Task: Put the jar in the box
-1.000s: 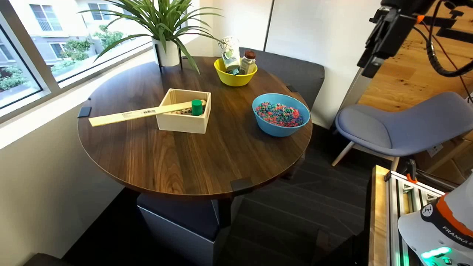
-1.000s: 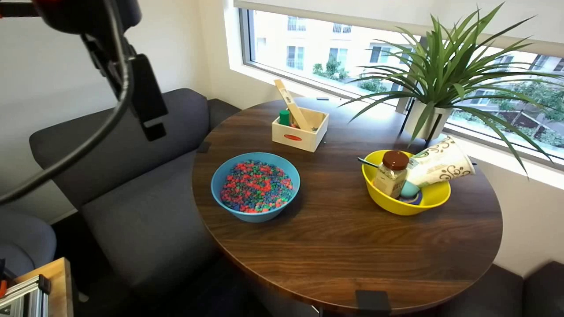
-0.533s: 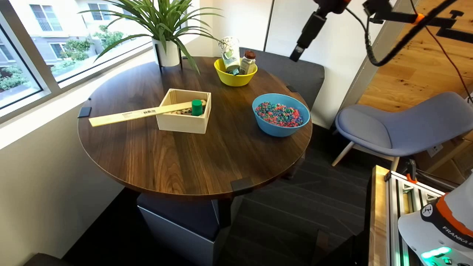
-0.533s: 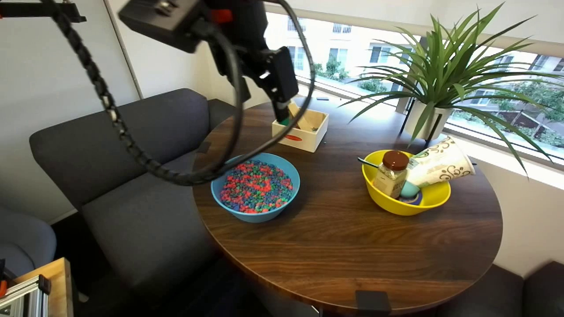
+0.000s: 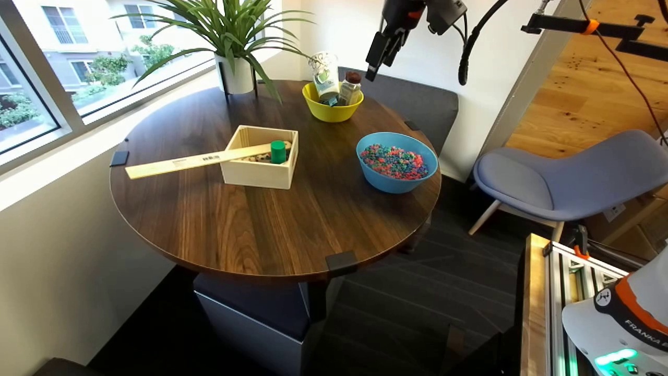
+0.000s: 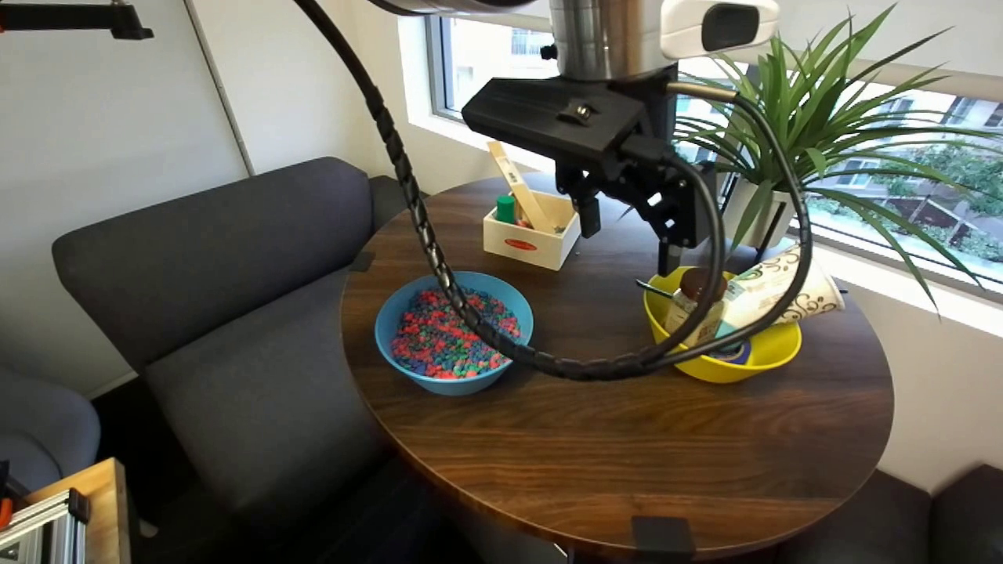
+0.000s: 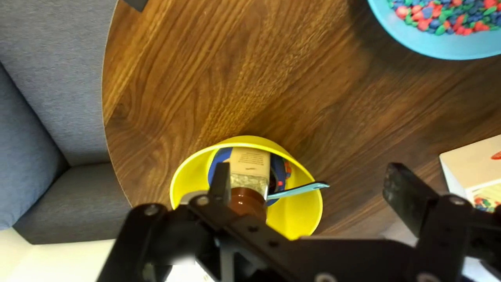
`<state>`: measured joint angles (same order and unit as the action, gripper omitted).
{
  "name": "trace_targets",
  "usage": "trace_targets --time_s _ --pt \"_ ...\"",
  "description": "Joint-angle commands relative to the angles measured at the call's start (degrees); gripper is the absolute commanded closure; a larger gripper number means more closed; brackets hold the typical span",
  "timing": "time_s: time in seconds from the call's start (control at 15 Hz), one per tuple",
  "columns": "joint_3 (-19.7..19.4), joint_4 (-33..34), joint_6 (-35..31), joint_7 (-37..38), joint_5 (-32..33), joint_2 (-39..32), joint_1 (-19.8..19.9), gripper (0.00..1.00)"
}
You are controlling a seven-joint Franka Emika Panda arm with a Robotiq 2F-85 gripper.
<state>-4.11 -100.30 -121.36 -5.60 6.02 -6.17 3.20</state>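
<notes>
Shifted toward the yellow bowl [image 5: 332, 113] since the earlier frame, the hand [image 6: 628, 251] hangs spread near the jar [image 7: 250, 162]. Brown-capped, the jar sits in that bowl beside a patterned cup [image 5: 324, 71]. Apart from it on the table [image 5: 313, 230] stand the wooden box [image 5: 255, 177], a flat stick [image 5: 193, 162] across its rim, and the blue bowl [image 5: 394, 185].

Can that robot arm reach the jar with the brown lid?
Probably yes: the jaws are open, and the jar pokes out of the yellow bowl, though the patterned white container alongside could crowd them.
</notes>
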Motion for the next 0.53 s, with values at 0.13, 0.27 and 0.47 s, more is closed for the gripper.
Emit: trace_targets --time_s 0.13,0.27,0.47 --pt "-0.59 3.56 0.88 5.3 2.16 -3.52 0.31 0.0" --pt "-1.4 6.2 1.68 8.46 3.78 -6.42 0.5 0.0" --pt "-1.53 10.22 3.13 9.4 1.13 -11.3 1.01 0.0"
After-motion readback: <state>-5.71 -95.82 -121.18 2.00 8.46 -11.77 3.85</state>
